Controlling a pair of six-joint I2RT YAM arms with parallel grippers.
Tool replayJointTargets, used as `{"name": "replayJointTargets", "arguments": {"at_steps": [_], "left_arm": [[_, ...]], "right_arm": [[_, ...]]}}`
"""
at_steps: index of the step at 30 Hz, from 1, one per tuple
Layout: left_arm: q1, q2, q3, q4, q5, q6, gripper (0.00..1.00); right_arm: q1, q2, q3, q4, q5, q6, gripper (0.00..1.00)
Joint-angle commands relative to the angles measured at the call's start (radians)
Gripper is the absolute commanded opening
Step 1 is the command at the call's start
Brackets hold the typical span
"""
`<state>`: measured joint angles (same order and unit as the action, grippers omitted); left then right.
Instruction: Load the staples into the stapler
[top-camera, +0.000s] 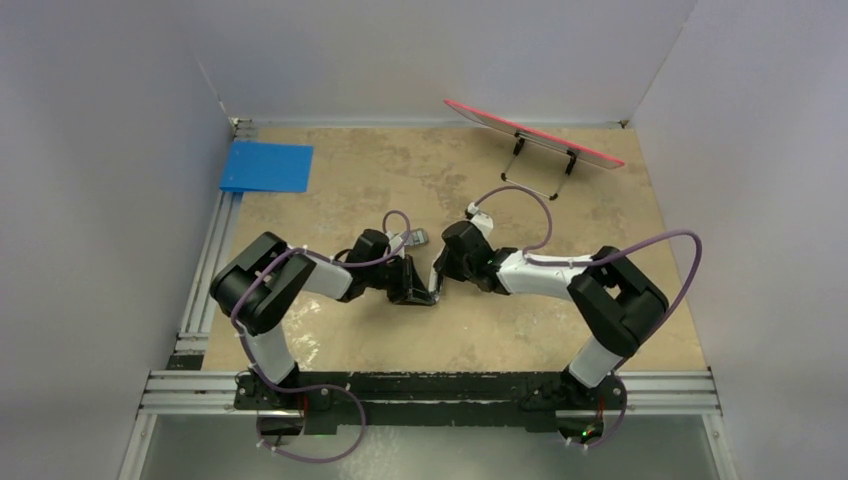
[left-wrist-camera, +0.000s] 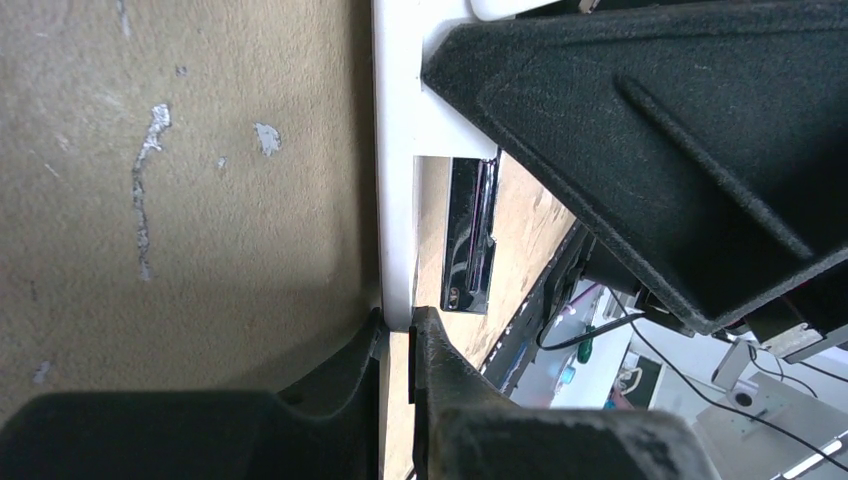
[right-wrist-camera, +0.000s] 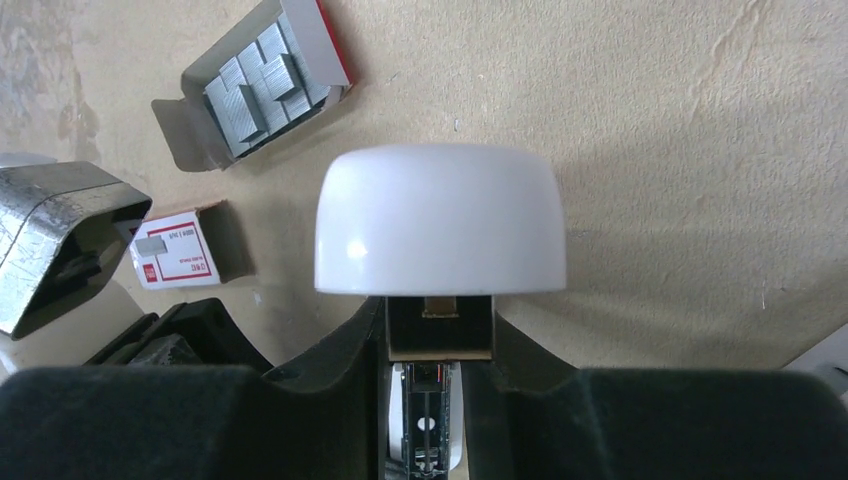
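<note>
Centrally on the tan table (top-camera: 400, 180), the slim white bar-shaped stapler (right-wrist-camera: 440, 220) is pinched from both sides: the left claw (left-wrist-camera: 398, 325) and the right claw (right-wrist-camera: 438, 330) are each clamped on it. Just to the far side, an open grey cardboard tray (right-wrist-camera: 190, 140) holds dark-grey metallic staple strips (right-wrist-camera: 262, 85), with its red-and-white sleeve (right-wrist-camera: 178, 250) alongside.

White panel walls (top-camera: 420, 50) box in a mottled beige tabletop (top-camera: 400, 180) on three sides under even light. Aluminium rails (top-camera: 205, 290) line its left and lower edges. A blue folder (top-camera: 267, 166) lies upper left, and a red-edged board (top-camera: 530, 132) on a wire stand sits upper right.
</note>
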<state>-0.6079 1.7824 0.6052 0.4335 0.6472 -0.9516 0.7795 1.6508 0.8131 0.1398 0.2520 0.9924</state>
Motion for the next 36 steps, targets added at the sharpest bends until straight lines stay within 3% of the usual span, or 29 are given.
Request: {"name": "replayJointTargets", "arguments": {"at_steps": [1,7,12,22,27,36], "left_arm": [[-0.008,0.016,0.007,-0.008,-0.049,0.020,0.10],[-0.008,-0.034,0.015,-0.086,-0.112,0.032,0.34],[-0.006,-0.115,0.005,-0.149,-0.180,0.052,0.46],[-0.005,-0.269,-0.014,-0.264,-0.376,0.087,0.49],[-0.003,-0.298,-0.014,-0.301,-0.422,0.099,0.51],[0.003,-0.337,-0.019,-0.324,-0.443,0.118,0.51]], "right_arm": [[0.010,0.014,0.056,-0.061,0.082,-0.002,0.25],[0.010,0.008,0.120,-0.209,0.170,-0.016,0.21],[0.010,0.017,0.182,-0.297,0.239,-0.060,0.21],[0.000,0.169,0.363,-0.393,0.312,-0.111,0.23],[-0.014,0.207,0.431,-0.452,0.370,-0.137,0.26],[-0.070,0.245,0.475,-0.414,0.299,-0.284,0.28]]}}
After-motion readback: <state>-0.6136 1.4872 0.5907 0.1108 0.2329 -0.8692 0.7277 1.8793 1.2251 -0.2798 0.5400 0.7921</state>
